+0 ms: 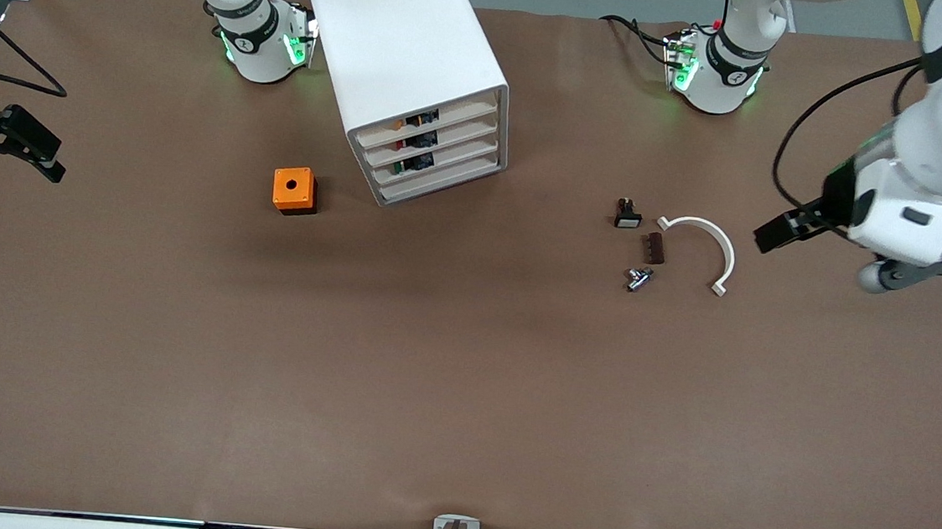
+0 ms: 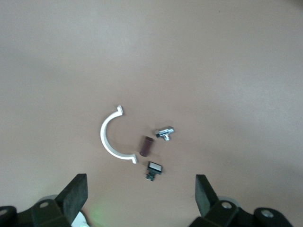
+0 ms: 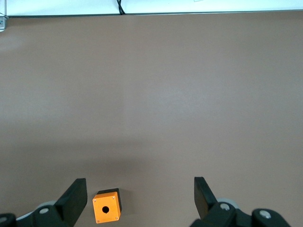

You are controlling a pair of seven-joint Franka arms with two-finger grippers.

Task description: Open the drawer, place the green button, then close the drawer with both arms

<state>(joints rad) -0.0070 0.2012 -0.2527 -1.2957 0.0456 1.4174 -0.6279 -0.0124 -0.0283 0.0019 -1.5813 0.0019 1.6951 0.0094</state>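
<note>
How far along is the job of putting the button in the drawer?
It looks essentially finished. Done: a green-capped piece, likely the button, shows inside the third drawer, which sits flush with the others in the cabinet. In hand: nothing; the left end effector and right end effector hang open and empty over the table. Left: nothing apparent.

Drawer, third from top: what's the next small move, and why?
Probably none; keep both arms waiting. The drawer sits flush with the others, a green-capped button seems to show inside it, and none lies on the table. Left gripper, beside the white arc, and right gripper, at the table's right-arm end, hang empty.
</note>
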